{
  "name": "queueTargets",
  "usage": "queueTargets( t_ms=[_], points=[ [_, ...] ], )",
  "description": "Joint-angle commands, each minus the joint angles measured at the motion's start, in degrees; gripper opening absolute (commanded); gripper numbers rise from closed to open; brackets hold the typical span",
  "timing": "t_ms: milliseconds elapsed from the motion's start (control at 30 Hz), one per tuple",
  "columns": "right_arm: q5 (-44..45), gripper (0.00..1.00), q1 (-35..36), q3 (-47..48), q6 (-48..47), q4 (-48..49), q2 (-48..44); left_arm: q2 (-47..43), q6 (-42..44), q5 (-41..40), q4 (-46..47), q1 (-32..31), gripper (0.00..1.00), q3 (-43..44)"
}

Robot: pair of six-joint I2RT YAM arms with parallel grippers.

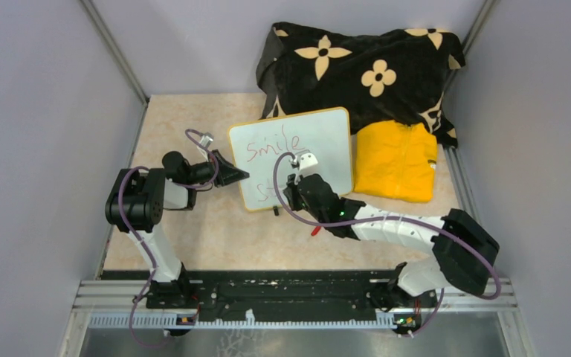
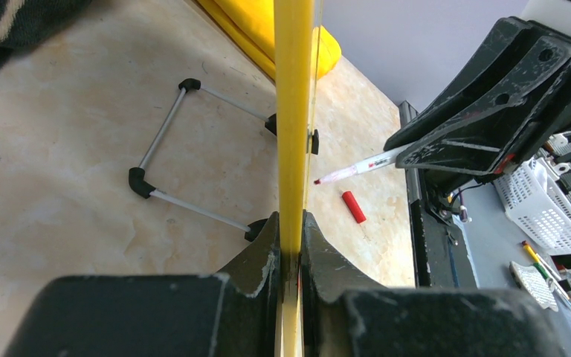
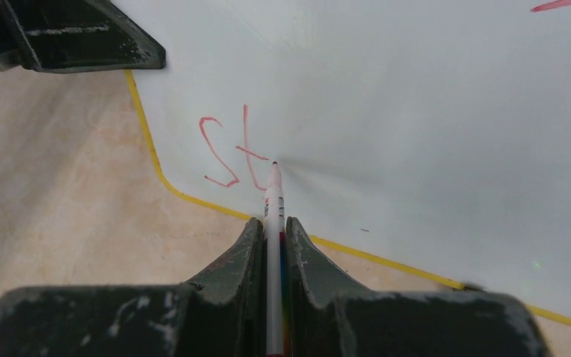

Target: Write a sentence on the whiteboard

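Observation:
The whiteboard point(image 1: 320, 141) stands tilted mid-table, white with a thin yellow frame. Red writing reads "smile" point(image 1: 273, 141) on top; below it only "st" point(image 3: 230, 152) shows. My left gripper point(image 1: 239, 176) is shut on the board's left edge point(image 2: 294, 149), seen edge-on in the left wrist view. My right gripper point(image 3: 273, 227) is shut on the slim white marker point(image 3: 273, 201), whose tip touches the board just right of the "t". The marker also shows in the left wrist view point(image 2: 357, 169). In the top view my right gripper point(image 1: 297, 190) covers the board's lower middle.
The red marker cap point(image 2: 354, 207) lies on the table in front of the board. The board's wire stand point(image 2: 171, 126) rests behind it. A yellow garment point(image 1: 395, 160) and a dark flowered blanket point(image 1: 357, 67) lie at the back right. Grey walls close in both sides.

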Motion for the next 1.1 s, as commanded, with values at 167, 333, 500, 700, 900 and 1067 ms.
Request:
queueTargets(
  t_ms=[167, 333, 500, 700, 900, 1067],
  points=[
    [2.4, 0.0, -0.6, -1.0, -1.0, 2.3, -6.6, 0.7, 3.7, -1.5, -3.9, -0.6, 0.0, 0.1],
    [3.4, 0.0, -0.6, -0.5, -0.7, 1.2, -5.3, 0.6, 4.0, -1.5, -4.2, -0.7, 0.0, 0.1],
    [3.3, 0.0, -0.6, 0.0, -0.7, 1.1, -4.0, 0.7, 4.0, -1.5, -4.4, -0.7, 0.0, 0.1],
    [3.8, 0.0, -0.7, 1.0, -0.9, 1.0, -2.8, 0.8, 4.1, -1.5, -4.4, -0.8, 0.0, 0.1],
    [3.9, 0.0, -0.6, 2.1, -1.0, 0.8, -1.4, 0.7, 4.2, -1.5, -4.5, -0.8, 0.0, 0.1],
    [3.6, 0.0, -0.6, 2.9, -1.1, 0.7, -0.1, 0.8, 4.2, -1.5, -4.5, -0.8, 0.0, 0.1]
  ],
)
